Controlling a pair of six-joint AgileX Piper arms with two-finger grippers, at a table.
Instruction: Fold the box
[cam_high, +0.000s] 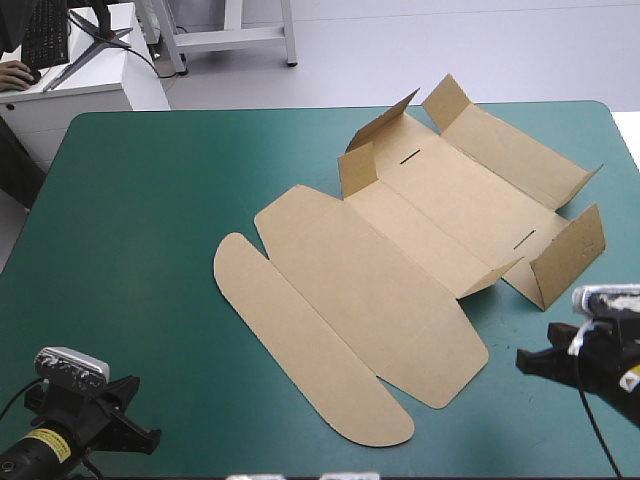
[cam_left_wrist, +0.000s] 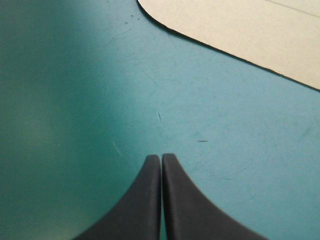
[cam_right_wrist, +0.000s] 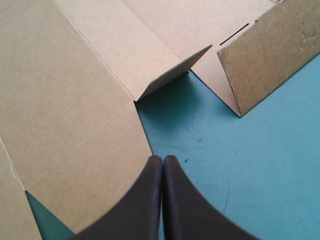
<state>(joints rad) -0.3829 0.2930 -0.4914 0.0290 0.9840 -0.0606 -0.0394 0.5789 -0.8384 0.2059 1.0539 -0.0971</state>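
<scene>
The brown box (cam_high: 400, 250) lies as a cut sheet across the middle of the teal-green table, mostly flat, with small flaps at its far and right ends standing partly up. Its rounded lid flap (cam_high: 300, 345) reaches toward the near edge. My left gripper (cam_high: 125, 420) sits shut at the near left corner over bare cover, the rounded flap edge (cam_left_wrist: 240, 30) well ahead of it (cam_left_wrist: 161, 157). My right gripper (cam_high: 530, 362) is shut near the right edge, its tips (cam_right_wrist: 163, 159) just off the box's near right edge (cam_right_wrist: 75, 115), a raised side flap (cam_right_wrist: 265, 55) ahead.
The teal-green cover (cam_high: 130, 220) is bare on the left half of the table. A white desk with a keyboard (cam_high: 60, 60) stands beyond the far left corner.
</scene>
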